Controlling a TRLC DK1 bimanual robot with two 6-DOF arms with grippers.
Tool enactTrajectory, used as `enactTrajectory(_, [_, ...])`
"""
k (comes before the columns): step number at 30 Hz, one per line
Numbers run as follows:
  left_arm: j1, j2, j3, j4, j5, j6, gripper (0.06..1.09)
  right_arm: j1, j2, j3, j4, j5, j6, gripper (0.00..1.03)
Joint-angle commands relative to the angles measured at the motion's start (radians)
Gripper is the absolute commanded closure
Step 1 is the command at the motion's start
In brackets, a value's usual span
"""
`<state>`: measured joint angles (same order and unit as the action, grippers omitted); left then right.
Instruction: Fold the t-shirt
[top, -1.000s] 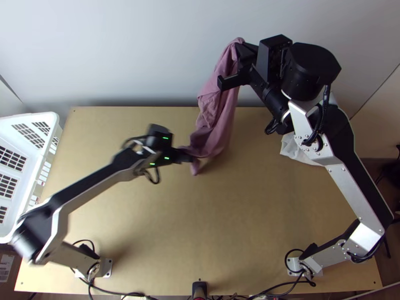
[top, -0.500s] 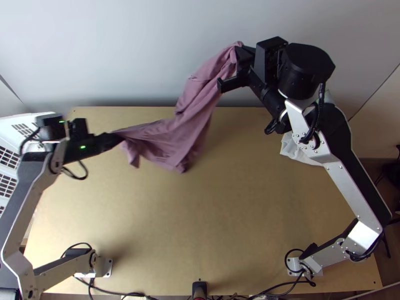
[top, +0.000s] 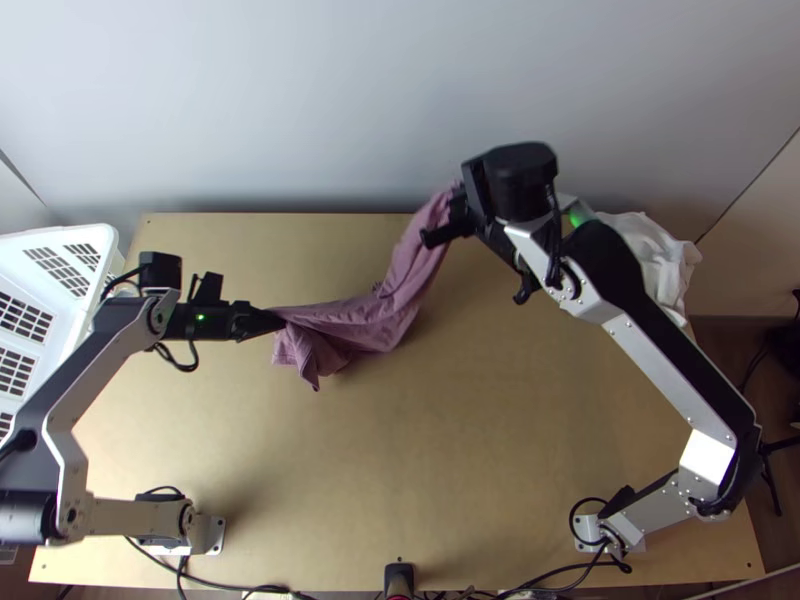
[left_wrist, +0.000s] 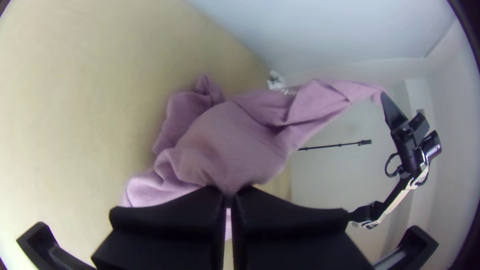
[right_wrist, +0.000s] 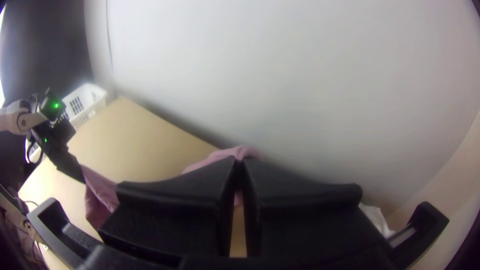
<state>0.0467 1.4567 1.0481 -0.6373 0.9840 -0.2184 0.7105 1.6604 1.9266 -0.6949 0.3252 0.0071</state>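
The pink t-shirt (top: 350, 325) is stretched, bunched, between both grippers over the table's back half, its right end raised. At its left end my left gripper (top: 278, 322) holds it, low over the table. My right gripper (top: 455, 205) has the upper end, higher up near the wall. In the left wrist view the left gripper (left_wrist: 229, 196) is shut on a part of the shirt (left_wrist: 235, 145), with loose folds hanging around it. The right wrist view has the right gripper (right_wrist: 239, 162) shut on a gathered bit of the shirt (right_wrist: 242, 151).
A white basket (top: 75, 235) stands at the table's left edge. White cloth (top: 650, 255) lies at the back right corner, behind the right arm. The wall (top: 300, 110) rises along the table's back edge.
My left gripper went far left with the shirt, then came back a little right and nearer. Lately the right gripper has moved down the picture and slightly left, and the shirt's stretch hangs lower.
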Motion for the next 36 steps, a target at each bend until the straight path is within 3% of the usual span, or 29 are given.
enactTrajectory(1, [-0.010,0.137,0.039,0.082,-0.047,0.024,1.05,-0.029,-0.087,-0.209,-0.052,0.002,0.010,1.00])
enactTrajectory(6, [0.078,0.137,0.072,0.076,-0.073,0.099,1.05,-0.063,-0.146,-0.141,-0.232,0.000,-0.009,1.00])
enactTrajectory(9, [0.127,0.156,0.104,0.044,-0.071,0.143,1.05,-0.013,-0.175,-0.071,-0.397,-0.017,-0.004,1.00])
enactTrajectory(13, [0.133,0.186,0.119,-0.002,-0.068,0.188,1.05,0.035,-0.231,0.054,-0.436,-0.133,0.096,1.00])
enactTrajectory(16, [0.085,0.203,0.098,-0.021,-0.068,0.192,1.05,0.032,-0.206,0.160,-0.463,-0.146,0.142,1.00])
enactTrajectory(17, [0.061,0.215,0.092,-0.035,-0.068,0.192,1.01,0.027,-0.205,0.169,-0.462,-0.146,0.149,1.00])
enactTrajectory(18, [0.033,0.220,0.089,-0.068,-0.067,0.211,0.81,0.024,-0.200,0.173,-0.459,-0.146,0.157,1.00])
enactTrajectory(20, [-0.016,0.222,0.084,-0.127,-0.044,0.246,0.26,0.007,-0.189,0.181,-0.445,-0.146,0.168,1.00])
enactTrajectory(21, [-0.042,0.225,0.084,-0.147,-0.010,0.246,0.09,0.000,-0.180,0.184,-0.439,-0.146,0.171,1.00])
enactTrajectory(23, [-0.088,0.225,0.078,-0.171,0.039,0.251,0.10,-0.019,-0.159,0.189,-0.431,-0.144,0.174,1.00])
enactTrajectory(26, [-0.191,0.232,0.058,-0.179,0.042,0.257,0.10,-0.032,-0.126,0.186,-0.430,-0.146,0.175,1.00])
enactTrajectory(30, [-0.258,0.251,0.069,-0.173,-0.024,0.271,0.10,-0.052,-0.113,0.157,-0.402,-0.146,0.175,1.00])
enactTrajectory(36, [-0.185,0.146,0.093,-0.216,-0.042,0.278,0.10,-0.065,-0.114,0.133,-0.384,-0.146,0.175,1.00])
